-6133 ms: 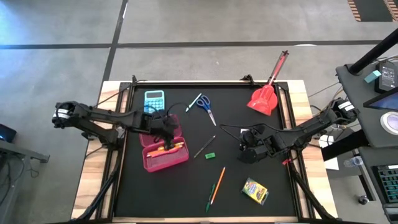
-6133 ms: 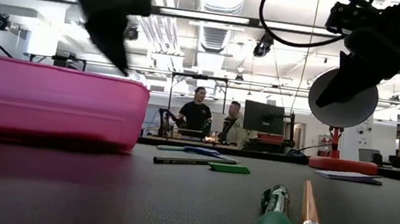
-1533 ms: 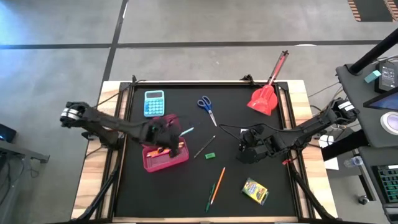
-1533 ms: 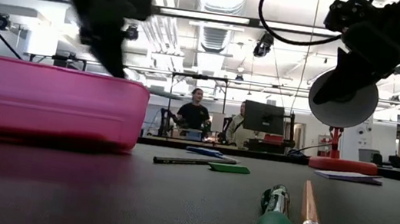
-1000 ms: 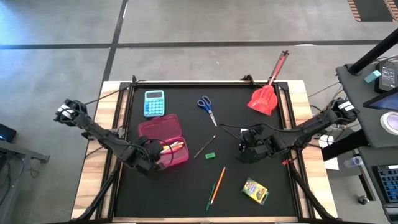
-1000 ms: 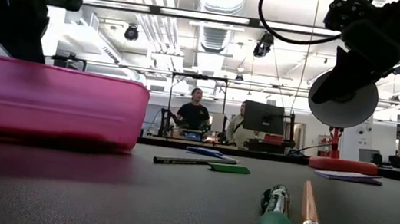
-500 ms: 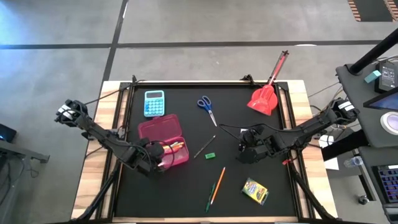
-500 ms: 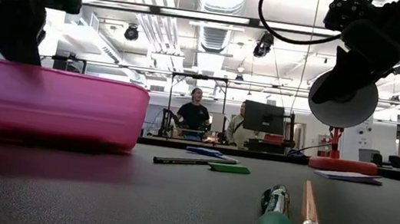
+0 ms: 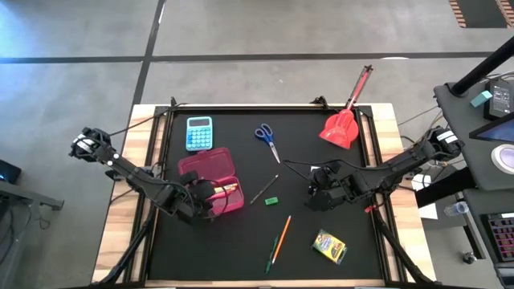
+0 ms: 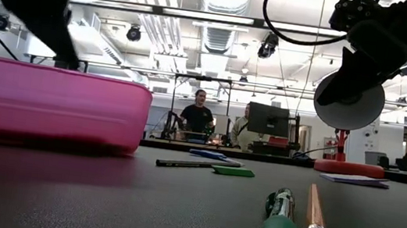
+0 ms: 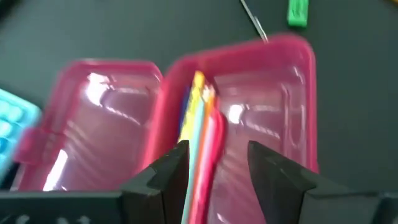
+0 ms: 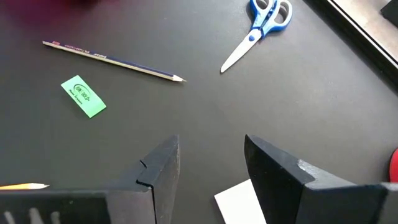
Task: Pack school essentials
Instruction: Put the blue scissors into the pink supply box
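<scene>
An open pink pencil case (image 9: 213, 185) lies on the black mat, its lid (image 11: 93, 130) folded out flat beside the tray (image 11: 267, 118). Orange, light-blue and pink pencils (image 11: 200, 124) lie in the tray. My left gripper (image 11: 214, 149) hangs open just above the tray's near-left end (image 9: 201, 198), touching nothing. My right gripper (image 12: 211, 140) waits open over the mat at centre right (image 9: 315, 195). Flat on the mat lie blue-handled scissors (image 9: 267, 138), a dark pencil (image 9: 264, 189), a green eraser (image 9: 271, 201), an orange pencil beside a green pen (image 9: 278, 239), and a crayon box (image 9: 329, 246).
A light-blue calculator (image 9: 199, 132) lies at the far left, just beyond the case. A red long-handled scoop (image 9: 341, 124) lies at the far right corner. The dark pencil and green eraser lie between the case and my right gripper. In the low view, people stand in the room behind.
My left gripper has risen a little and shifted from the case's near-left side over its tray, rolling somewhat as it went. The case and the pencils in it have stayed where they were.
</scene>
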Robot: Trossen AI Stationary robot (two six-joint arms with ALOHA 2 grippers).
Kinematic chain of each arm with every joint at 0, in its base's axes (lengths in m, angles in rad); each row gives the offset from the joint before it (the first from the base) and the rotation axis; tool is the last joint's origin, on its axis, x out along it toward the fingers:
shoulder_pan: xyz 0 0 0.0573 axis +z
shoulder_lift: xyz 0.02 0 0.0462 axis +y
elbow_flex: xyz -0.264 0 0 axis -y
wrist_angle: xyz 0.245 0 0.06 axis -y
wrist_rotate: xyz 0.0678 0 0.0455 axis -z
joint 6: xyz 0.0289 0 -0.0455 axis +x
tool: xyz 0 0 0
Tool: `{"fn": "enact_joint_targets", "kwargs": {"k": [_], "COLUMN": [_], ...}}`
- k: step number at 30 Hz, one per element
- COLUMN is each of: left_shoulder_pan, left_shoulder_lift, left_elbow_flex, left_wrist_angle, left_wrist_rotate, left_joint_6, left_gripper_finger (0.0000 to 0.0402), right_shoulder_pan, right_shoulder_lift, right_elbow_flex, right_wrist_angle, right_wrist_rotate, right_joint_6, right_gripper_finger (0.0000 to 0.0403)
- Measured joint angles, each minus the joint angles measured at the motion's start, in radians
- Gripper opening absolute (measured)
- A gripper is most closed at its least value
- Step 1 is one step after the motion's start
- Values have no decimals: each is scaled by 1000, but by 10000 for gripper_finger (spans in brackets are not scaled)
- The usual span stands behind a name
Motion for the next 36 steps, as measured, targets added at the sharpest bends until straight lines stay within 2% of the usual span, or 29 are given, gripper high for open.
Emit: {"fn": "enact_joint_targets", "kwargs": {"k": [6, 11, 21, 29, 33, 36], "left_shoulder_pan": [0, 0, 0, 0, 0, 0], "left_shoulder_lift": [-2, -2, -20, -31, -31, -31], "left_elbow_flex": [24, 21, 24, 20, 18, 17], "left_wrist_angle": [10, 81, 236, 239, 237, 234], "left_wrist_rotate": [-102, -112, -183, -182, -180, -178], "left_joint_6": [23, 60, 207, 207, 208, 224], "left_gripper_finger": [146, 146, 146, 146, 146, 146], "right_shoulder_pan": [0, -2, -11, -138, -239, -320], "right_shoulder_lift": [0, 0, 28, 155, 227, 267], "right_elbow_flex": [0, 0, 0, 6, 55, 106], "right_wrist_angle": [0, 45, 398, 472, 468, 466], "right_wrist_rotate": [0, 6, 28, 13, -34, -119], "right_joint_6": [0, 0, -58, -2, 9, -11], "right_gripper_finger": [171, 171, 171, 171, 171, 175]}}
